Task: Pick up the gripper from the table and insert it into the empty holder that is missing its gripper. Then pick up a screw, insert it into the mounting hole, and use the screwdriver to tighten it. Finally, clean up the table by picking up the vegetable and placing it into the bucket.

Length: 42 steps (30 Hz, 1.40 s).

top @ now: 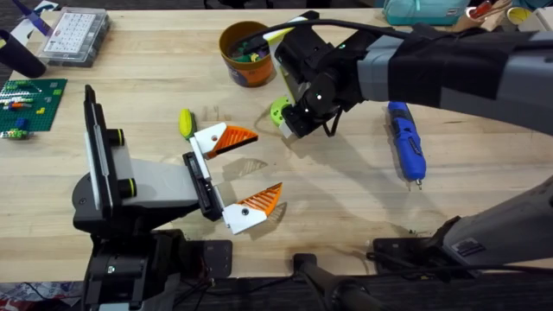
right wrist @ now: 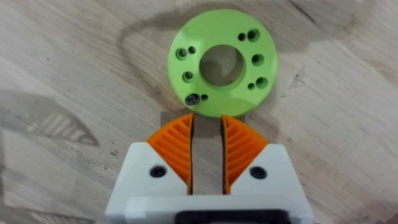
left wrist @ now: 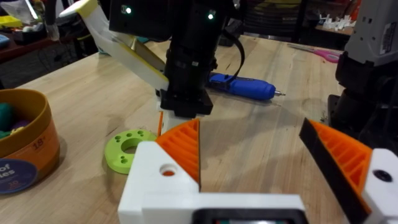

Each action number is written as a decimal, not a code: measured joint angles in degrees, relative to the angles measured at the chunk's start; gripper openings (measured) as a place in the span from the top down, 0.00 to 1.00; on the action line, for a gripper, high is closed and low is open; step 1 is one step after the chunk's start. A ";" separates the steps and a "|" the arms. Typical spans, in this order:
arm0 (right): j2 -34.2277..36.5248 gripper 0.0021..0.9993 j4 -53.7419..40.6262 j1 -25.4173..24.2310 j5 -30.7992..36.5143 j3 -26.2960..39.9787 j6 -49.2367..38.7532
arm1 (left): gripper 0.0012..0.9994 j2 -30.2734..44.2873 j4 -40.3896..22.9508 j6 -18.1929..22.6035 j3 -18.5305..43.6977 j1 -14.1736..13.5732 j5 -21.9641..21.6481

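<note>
The holder's black bar (top: 200, 181) carries two white fingers with orange ribbed tips (top: 226, 138) (top: 256, 206). They are my left gripper (top: 268, 162) (left wrist: 252, 124), standing wide open with nothing between. My right gripper (top: 290, 126) (right wrist: 206, 121) (left wrist: 184, 111) points down at a lime-green disc (top: 277, 110) (right wrist: 221, 62) (left wrist: 127, 149), open by a narrow gap and holding nothing. A dark screw (right wrist: 191, 98) sits in one of the disc's holes. The blue screwdriver (top: 406, 142) (left wrist: 242, 84) lies to the right. A yellow-green vegetable (top: 185, 123) lies by the upper finger. The orange bucket (top: 246, 53) (left wrist: 25, 149) holds coloured pieces.
A clear compartment box (top: 76, 34) stands at the back left. A green brick plate (top: 30, 104) is at the left edge. Teal items (top: 423, 10) sit at the back right. Bare wood lies between the screwdriver and the fingers.
</note>
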 joint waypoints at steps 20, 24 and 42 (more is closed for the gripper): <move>-3.27 0.76 -1.16 0.00 -0.08 1.18 -0.82 | 0.01 0.00 0.01 0.01 0.00 0.00 -0.02; -3.26 0.76 0.17 0.00 -0.32 1.18 -0.82 | 0.01 0.00 0.01 0.01 0.00 -0.01 -0.02; -1.15 0.76 3.03 0.00 -2.51 1.18 -0.82 | 0.01 0.00 0.01 0.01 0.00 0.00 0.00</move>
